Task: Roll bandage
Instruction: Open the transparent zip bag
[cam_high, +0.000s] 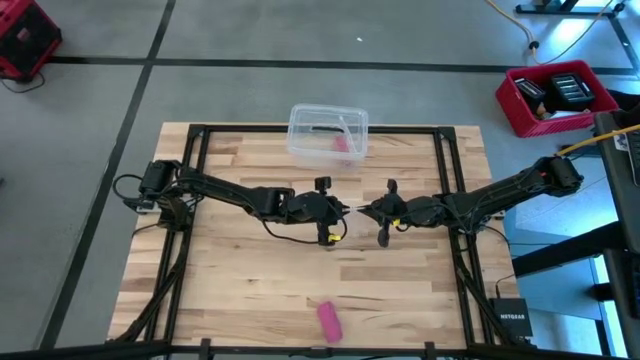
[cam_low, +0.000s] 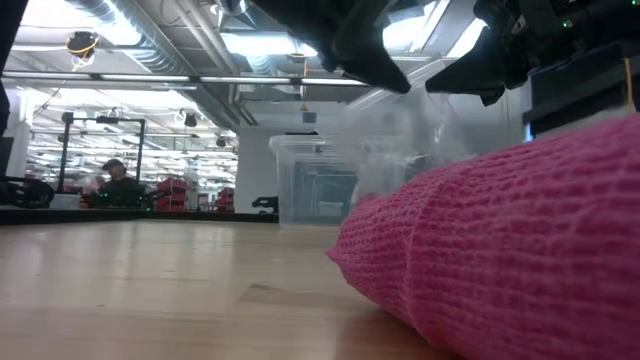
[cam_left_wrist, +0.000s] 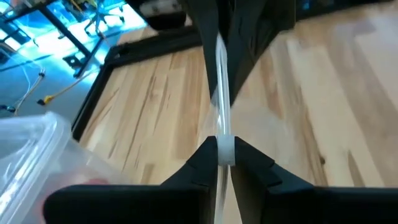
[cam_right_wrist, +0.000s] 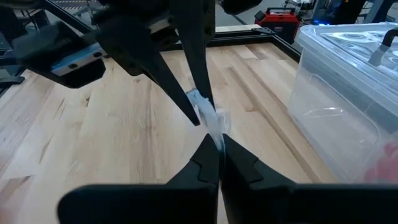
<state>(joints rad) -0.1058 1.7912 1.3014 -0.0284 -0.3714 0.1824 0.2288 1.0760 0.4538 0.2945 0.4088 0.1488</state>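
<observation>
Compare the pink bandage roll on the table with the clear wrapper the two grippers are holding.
The bandage is opaque pink knitted fabric; the wrapper is thin clear plastic. The bandage lies alone on the wood near the table's front edge, untouched; the wrapper hangs above mid-table, pinched by the left gripper and the right gripper from opposite ends. The bandage is a plump roll; the wrapper is a flat, stretched film. Both are small and soft.

A wooden table (cam_high: 240, 265) fills the frame's middle; a clear plastic box (cam_high: 328, 133) sits at its upper edge (centre), the pink bandage (cam_high: 329, 320) lower centre.
</observation>
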